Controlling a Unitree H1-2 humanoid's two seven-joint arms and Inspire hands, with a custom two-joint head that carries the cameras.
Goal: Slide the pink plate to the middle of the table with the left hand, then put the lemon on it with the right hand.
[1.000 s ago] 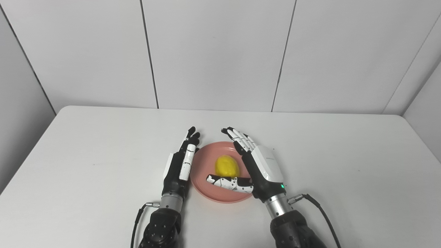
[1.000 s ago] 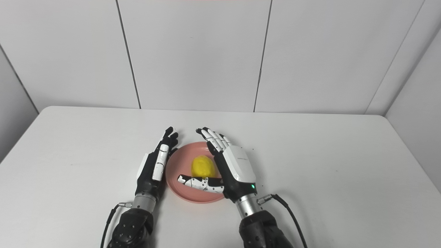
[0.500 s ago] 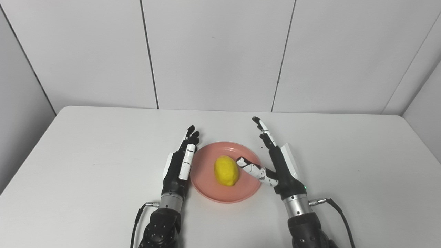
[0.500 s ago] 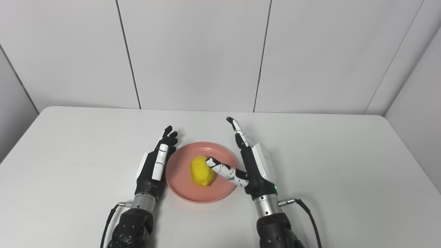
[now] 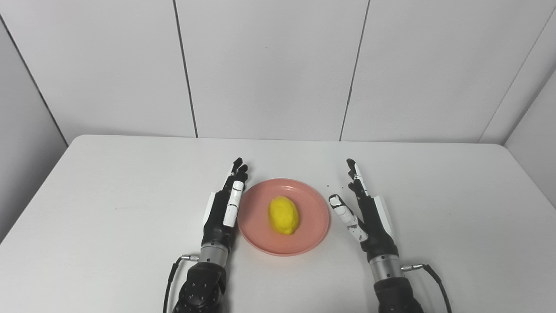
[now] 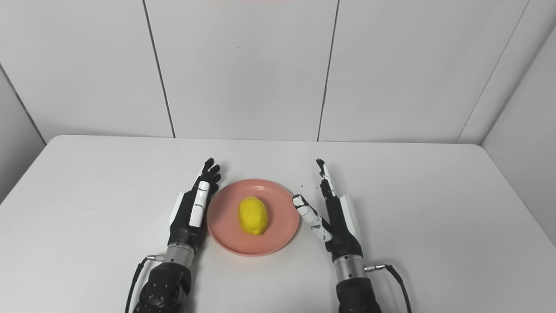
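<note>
A pink plate [image 5: 312, 226] sits near the middle of the white table, toward my side. The yellow lemon [image 5: 283, 215] lies on it, near its centre. My left hand [image 5: 223, 208] rests edge-on right beside the plate's left rim, fingers straight and pointing away, holding nothing. My right hand [image 5: 369, 213] stands open to the right of the plate, a short gap from the rim, its thumb angled toward the plate. In the right eye view the lemon [image 6: 253, 215] shows between the left hand [image 6: 191, 211] and the right hand [image 6: 336, 215].
The white table [image 5: 108, 182] reaches back to a grey panelled wall [image 5: 269, 65]. A few small dark specks [image 5: 336, 187] lie just right of the plate's far rim. Cables [image 5: 434, 278] run from both wrists at the bottom.
My right hand has let go of the lemon and drawn back to the right, off the plate. The lemon stays on the plate. The left hand has barely moved; the camera shifted slightly.
</note>
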